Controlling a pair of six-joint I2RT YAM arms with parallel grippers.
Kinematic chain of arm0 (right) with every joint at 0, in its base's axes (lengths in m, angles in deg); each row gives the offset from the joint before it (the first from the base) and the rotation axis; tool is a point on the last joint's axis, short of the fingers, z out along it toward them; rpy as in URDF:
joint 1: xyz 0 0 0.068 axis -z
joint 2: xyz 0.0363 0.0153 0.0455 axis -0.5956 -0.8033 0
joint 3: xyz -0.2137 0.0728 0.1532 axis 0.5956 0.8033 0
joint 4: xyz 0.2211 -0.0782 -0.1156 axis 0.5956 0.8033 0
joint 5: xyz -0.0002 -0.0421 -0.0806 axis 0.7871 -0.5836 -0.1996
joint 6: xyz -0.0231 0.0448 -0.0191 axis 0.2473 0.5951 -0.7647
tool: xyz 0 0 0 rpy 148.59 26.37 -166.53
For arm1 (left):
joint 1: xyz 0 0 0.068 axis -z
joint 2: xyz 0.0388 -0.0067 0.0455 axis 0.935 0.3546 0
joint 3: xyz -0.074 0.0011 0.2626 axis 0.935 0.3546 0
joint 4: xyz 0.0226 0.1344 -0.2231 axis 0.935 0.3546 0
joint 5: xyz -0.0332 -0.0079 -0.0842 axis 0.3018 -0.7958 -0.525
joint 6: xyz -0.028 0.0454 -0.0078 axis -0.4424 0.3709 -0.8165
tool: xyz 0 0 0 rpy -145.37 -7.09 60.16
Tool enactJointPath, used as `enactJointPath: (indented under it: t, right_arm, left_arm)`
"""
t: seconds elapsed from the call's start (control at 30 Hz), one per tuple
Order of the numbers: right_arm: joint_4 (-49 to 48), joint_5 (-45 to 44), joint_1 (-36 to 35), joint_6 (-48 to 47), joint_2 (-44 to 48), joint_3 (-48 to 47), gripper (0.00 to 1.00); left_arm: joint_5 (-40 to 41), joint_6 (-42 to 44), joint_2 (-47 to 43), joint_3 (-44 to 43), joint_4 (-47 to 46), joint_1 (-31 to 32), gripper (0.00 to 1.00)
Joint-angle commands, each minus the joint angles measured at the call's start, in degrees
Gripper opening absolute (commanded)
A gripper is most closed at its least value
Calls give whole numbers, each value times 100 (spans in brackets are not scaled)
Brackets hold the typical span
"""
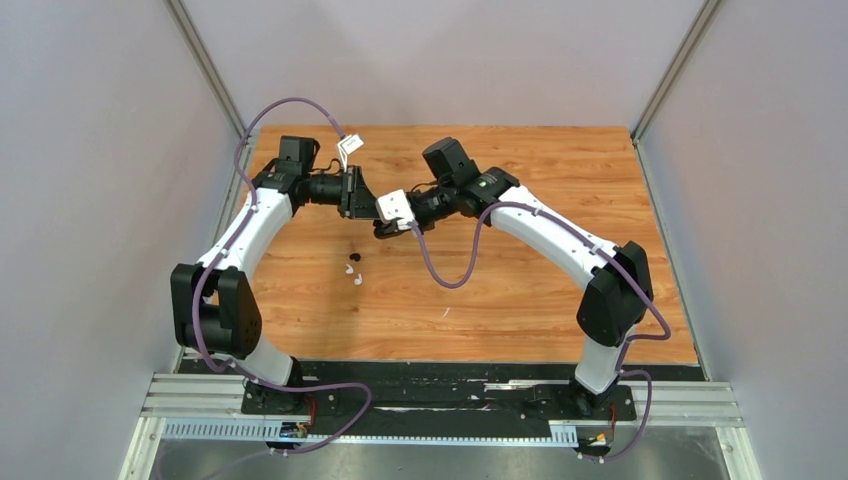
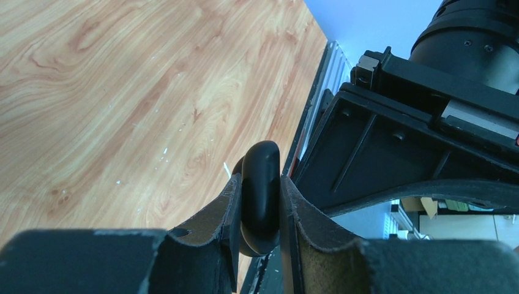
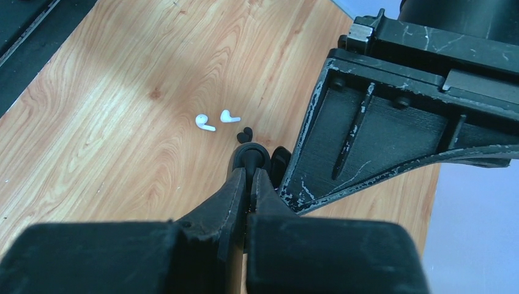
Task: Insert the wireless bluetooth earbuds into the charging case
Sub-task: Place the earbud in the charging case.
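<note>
A black, rounded charging case (image 2: 262,165) is held off the table, and my left gripper (image 2: 262,184) is shut on its body. My right gripper (image 3: 250,174) is shut on a thin black edge of the same case (image 3: 251,152). In the top view both grippers meet above the table's middle, left (image 1: 372,212) and right (image 1: 385,228). Two white earbuds (image 3: 205,122) (image 3: 229,116) and a black earbud (image 3: 245,133) lie on the wood below. The top view shows the earbuds as tiny specks (image 1: 352,272). Whether the case is open is hidden by the fingers.
The wooden table (image 1: 520,300) is walled by grey panels on three sides. The arms' bases sit on a black rail (image 1: 430,395) at the near edge. A purple cable (image 1: 450,270) hangs from the right arm. The left gripper's finger (image 3: 379,122) fills the right wrist view's right side.
</note>
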Motion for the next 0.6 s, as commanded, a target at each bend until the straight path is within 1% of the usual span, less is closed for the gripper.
enactJointPath:
  t: [0.0, 0.1, 0.2, 0.4, 0.57]
  right_arm:
    - [140, -183, -138, -201, -105, -270, 0]
    - [130, -356, -212, -238, -155, -306, 0]
    - [133, -407, -249, -234, -174, -356, 4]
    - [109, -567, -272, -200, -112, -443, 16]
    - [82, -668, -289, -153, 50, -441, 21]
  left_arm:
    - [-135, -90, -341, 51, -150, 21, 0]
    - [-144, -119, -359, 80, -171, 25, 0]
    - [-145, -121, -372, 89, -173, 29, 0]
    - [-101, -76, -391, 113, -147, 32, 0]
    - [-75, -39, -383, 98, -121, 30, 0]
